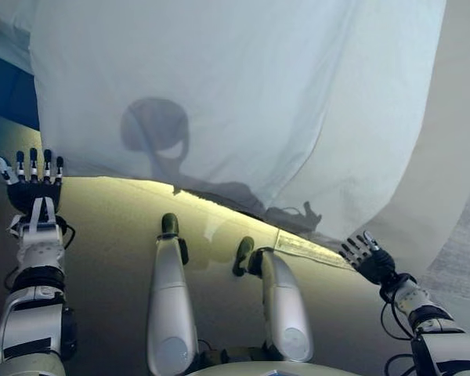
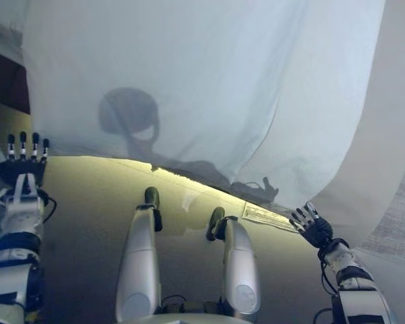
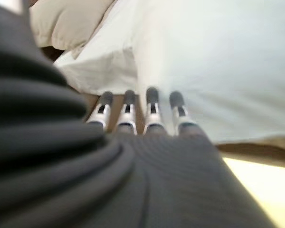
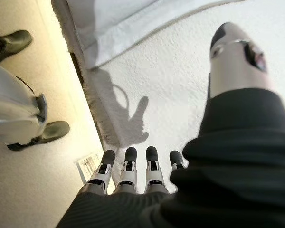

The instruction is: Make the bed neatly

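A pale blue-white sheet (image 1: 235, 94) covers the bed and lies flat on top, ending at its near edge. My left hand (image 1: 33, 184) is open, fingers straight, held near the sheet's lower left edge without touching it; it also shows in the left wrist view (image 3: 142, 114). My right hand (image 1: 368, 257) is open, fingers spread, low by the sheet's lower right hem and the mattress's white top (image 4: 180, 85). Neither hand holds cloth. A beige pillow (image 3: 71, 21) lies at the bed's far end in the left wrist view.
A yellow-lit floor (image 1: 117, 227) runs along the bed's near side. A white label (image 1: 309, 249) lies at the base of the bed near my right hand. A dark gap (image 1: 8, 90) shows at the left beyond the sheet.
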Controlling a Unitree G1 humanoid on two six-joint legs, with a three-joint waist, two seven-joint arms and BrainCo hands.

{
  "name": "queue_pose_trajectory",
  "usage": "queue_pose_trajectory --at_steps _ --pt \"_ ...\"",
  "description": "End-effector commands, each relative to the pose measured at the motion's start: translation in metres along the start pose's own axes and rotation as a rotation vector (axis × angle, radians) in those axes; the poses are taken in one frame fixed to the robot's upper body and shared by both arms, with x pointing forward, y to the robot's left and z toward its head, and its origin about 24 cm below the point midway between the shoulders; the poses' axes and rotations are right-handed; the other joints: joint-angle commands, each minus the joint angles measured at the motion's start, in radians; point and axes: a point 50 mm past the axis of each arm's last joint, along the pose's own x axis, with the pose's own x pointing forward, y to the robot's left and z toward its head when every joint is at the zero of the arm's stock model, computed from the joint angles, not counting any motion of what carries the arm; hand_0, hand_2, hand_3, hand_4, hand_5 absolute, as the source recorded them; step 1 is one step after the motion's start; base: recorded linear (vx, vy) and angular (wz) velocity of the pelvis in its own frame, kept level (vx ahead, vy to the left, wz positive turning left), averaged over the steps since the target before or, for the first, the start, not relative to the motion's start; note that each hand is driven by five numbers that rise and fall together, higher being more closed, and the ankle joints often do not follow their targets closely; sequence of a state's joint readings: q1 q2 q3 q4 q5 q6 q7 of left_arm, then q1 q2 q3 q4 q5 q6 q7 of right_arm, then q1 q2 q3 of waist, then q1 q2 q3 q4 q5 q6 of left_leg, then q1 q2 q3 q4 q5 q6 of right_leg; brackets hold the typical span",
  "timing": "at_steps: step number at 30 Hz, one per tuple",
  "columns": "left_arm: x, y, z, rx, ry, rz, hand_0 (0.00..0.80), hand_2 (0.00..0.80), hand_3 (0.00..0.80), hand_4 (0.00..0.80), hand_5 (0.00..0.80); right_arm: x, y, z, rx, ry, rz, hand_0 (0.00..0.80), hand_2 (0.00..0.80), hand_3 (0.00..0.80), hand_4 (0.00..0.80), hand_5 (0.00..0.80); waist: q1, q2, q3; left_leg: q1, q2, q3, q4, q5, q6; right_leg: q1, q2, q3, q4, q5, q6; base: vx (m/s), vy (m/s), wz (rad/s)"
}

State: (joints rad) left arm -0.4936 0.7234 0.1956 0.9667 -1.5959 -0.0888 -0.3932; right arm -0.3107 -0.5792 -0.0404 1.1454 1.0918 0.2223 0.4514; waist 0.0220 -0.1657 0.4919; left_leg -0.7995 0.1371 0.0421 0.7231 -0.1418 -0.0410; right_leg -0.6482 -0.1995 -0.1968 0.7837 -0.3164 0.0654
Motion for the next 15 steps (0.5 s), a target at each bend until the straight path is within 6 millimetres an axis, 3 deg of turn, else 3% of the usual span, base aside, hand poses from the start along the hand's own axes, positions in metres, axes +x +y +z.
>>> queue_pose_trajectory --at_steps 1,8,14,15 --pt "-0.004 0.009 0.01 -0.034 -0.032 0.032 0.0 0.0 0.0 0.0 0.0 -0.024 -0.031 0.026 0.025 -0.1 -0.093 0.0 0.0 0.0 0.0 0.0 0.03 0.038 -0.007 0.04 0.003 -0.001 0.077 -0.167 -0.006 -0.087 -0.015 0.011 -0.024 0.157 0.053 -0.05 0.01 -0.03" --pt "-0.023 0.033 -0.002 -0.053 0.013 0.106 0.0 0.0 0.0 0.0 0.0 -0.025 -0.034 0.018 0.037 -0.081 -0.081 0.0 0.0 0.0 0.0 0.0 0.033 0.061 -0.014 0.067 -0.007 0.019 0.062 -0.144 -0.004 -0.071 -0.03 0.012 -0.032 0.17 0.051 -0.037 -0.026 0.03" --pt "-0.049 0.061 -0.019 -0.059 0.086 0.204 0.0 0.0 0.0 0.0 0.0 -0.022 -0.032 0.006 0.042 -0.049 -0.056 0.0 0.0 0.0 0.0 0.0 0.027 0.083 -0.052 0.182 -0.011 0.042 -0.015 -0.146 -0.02 0.024 -0.044 0.013 -0.098 0.163 0.076 0.066 -0.069 0.06" --pt "-0.055 0.067 -0.022 -0.056 0.101 0.223 0.0 0.0 0.0 0.0 0.0 -0.022 -0.032 0.003 0.042 -0.042 -0.058 0.0 0.0 0.0 0.0 0.0 0.024 0.085 -0.056 0.197 -0.01 0.055 -0.036 -0.116 -0.017 0.037 -0.05 0.006 -0.122 0.186 0.068 0.103 -0.07 0.01"
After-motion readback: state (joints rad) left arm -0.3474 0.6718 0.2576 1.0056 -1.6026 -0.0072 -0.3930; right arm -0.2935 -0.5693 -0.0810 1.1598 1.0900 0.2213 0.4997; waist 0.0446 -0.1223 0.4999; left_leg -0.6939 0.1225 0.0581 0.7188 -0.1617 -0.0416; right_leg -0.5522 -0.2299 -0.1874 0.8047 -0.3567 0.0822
